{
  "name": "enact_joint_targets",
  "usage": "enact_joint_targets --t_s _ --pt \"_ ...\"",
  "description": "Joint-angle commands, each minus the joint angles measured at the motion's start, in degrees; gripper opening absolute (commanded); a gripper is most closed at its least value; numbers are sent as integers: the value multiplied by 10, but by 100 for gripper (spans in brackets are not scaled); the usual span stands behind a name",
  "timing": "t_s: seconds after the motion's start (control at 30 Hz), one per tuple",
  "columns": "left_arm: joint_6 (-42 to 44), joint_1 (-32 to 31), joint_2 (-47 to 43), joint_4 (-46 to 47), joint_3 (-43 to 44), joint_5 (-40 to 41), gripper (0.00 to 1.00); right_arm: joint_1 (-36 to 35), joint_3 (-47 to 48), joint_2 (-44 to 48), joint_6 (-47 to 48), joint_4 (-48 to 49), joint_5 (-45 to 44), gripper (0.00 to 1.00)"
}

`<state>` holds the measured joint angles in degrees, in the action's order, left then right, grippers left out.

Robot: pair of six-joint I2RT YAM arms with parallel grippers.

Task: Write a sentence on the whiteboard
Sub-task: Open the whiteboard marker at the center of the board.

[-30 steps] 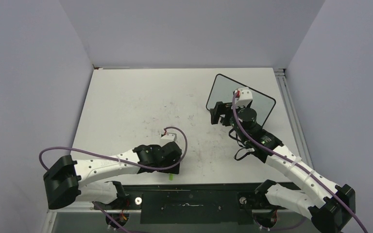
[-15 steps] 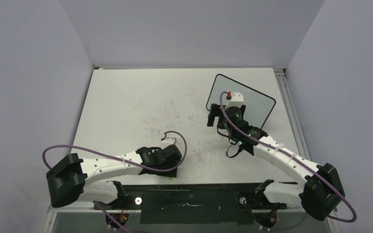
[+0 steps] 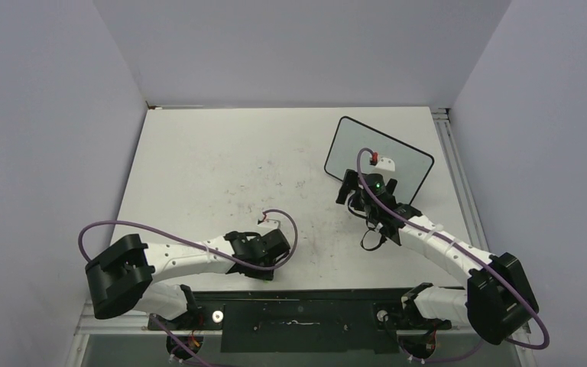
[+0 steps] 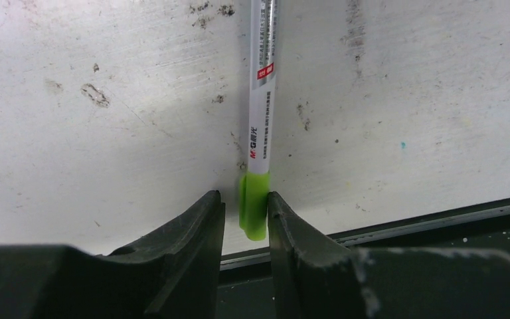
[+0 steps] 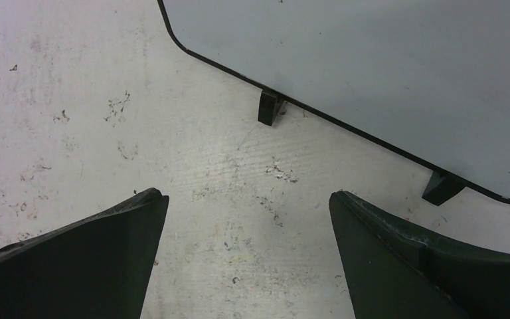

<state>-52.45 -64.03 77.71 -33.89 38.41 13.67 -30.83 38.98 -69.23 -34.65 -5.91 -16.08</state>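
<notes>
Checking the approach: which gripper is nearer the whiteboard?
Right. The right gripper is just before the whiteboard; the left gripper is far off at the near table edge, around a marker.

Marker: far end cut off by the top edge of the left wrist view; M&G logo on the barrel readable; contact with the left fingers cannot be told. Whiteboard: cropped at top and right in the right wrist view; part of its lower edge is behind the right arm from above.
</notes>
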Motion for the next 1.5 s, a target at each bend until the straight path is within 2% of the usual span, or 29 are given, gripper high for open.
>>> enact_joint_targets --t_s 0.0,0.07,0.2,0.33,0.43,0.53,0.73,0.83,0.93,1.0,1.17,1.47 --pt "8 -2 23 -10 7 21 26 -1 -6 7 -10 38 21 98" --pt "14 -2 25 -10 8 23 20 -1 -6 8 -9 41 26 98" --pt "29 -3 24 -22 13 30 0 0 1 13 1 39 38 98" --pt "50 -3 -7 -51 36 70 0 4 22 23 22 23 66 97" --pt "96 -2 -56 -70 73 109 0 42 44 25 39 11 150 95" --pt "188 12 -102 -56 114 109 0 92 66 19 52 3 283 95" --pt "400 96 -160 -6 154 -44 0 138 98 -6 49 9 520 96" --pt "490 101 -180 4 148 -97 0 137 102 -10 34 32 605 98" --pt "538 102 -189 24 124 -127 0 130 103 -18 33 53 670 98" --pt "551 101 -194 46 105 -145 0 114 112 -32 48 36 690 98" --pt "557 93 -209 66 87 -181 0 39 149 -92 109 -31 687 91" --pt "559 74 -201 63 82 -172 0 -17 140 -119 69 30 746 71"
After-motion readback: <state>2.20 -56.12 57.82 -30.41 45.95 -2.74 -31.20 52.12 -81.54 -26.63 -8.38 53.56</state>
